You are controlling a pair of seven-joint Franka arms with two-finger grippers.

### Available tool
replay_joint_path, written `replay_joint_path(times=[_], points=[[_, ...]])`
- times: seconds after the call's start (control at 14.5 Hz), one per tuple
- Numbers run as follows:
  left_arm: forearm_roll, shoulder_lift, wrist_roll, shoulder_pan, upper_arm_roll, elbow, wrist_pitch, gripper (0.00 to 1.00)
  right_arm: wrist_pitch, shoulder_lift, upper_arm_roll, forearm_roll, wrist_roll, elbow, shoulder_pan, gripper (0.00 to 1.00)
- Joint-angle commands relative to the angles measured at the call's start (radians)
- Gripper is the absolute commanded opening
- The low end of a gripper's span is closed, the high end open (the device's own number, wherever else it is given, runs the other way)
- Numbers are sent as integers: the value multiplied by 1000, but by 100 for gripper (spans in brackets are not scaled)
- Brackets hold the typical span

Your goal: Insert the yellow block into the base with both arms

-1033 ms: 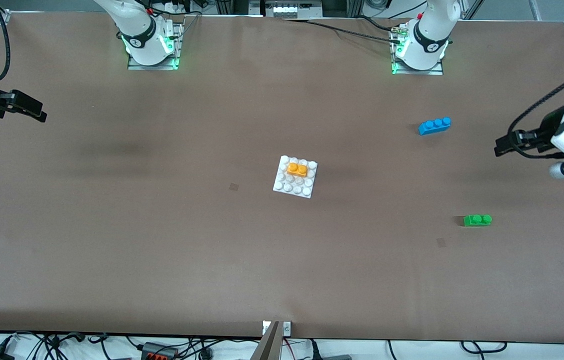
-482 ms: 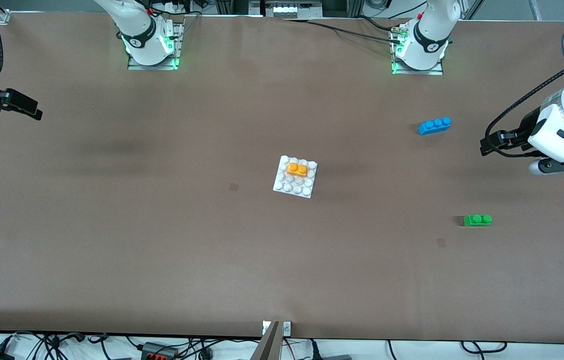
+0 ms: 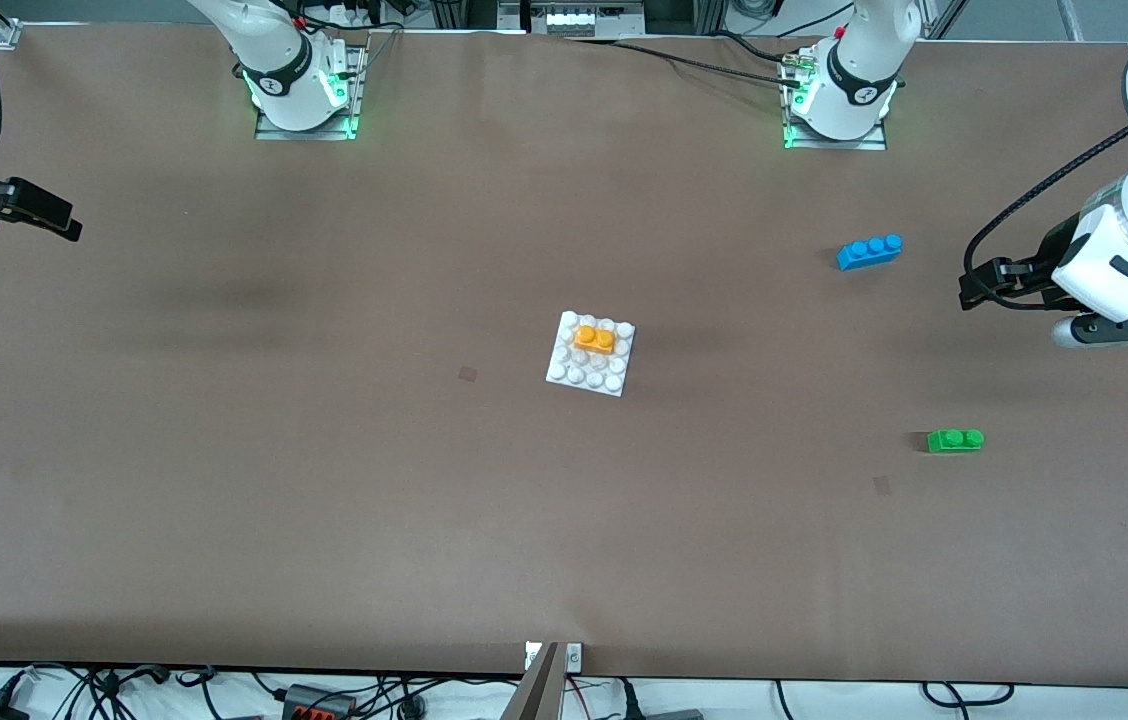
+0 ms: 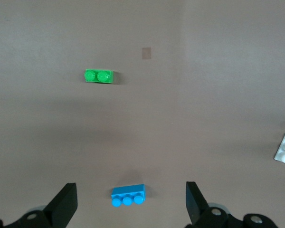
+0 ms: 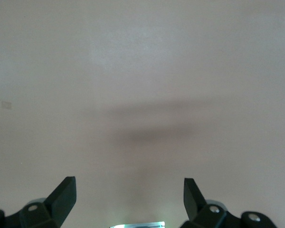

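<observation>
Front view: the base (image 3: 591,355), a square white studded plate, lies at the middle of the table (image 3: 324,480). The yellow block (image 3: 594,339) sits pressed onto the studs of the base, in the part of the plate farther from the front camera; nothing else is on the plate. The blue brick (image 3: 869,250) and the green brick (image 3: 955,440) lie on the bare table toward the left arm's end, the green one nearer the front camera. The left gripper (image 3: 969,291) hangs in the air over that end of the table, fingers spread wide and empty; its wrist view shows the blue brick (image 4: 128,195) between the two fingers (image 4: 64,204), well below them. The right gripper (image 3: 69,228) hangs over the table's edge at the right arm's end, fingers (image 5: 62,195) likewise wide apart, gripping nothing.
</observation>
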Motion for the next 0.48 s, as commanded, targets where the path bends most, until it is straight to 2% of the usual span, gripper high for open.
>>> replay_joint_path(times=[0.0,0.41], points=[[-66,-20,35,18,-2,-15,11,100,5,-12,1,16,-11,-7,9,100],[-68,-20,41,18,-1,-15,11,100,3,-12,1,16,-11,-7,9,100]])
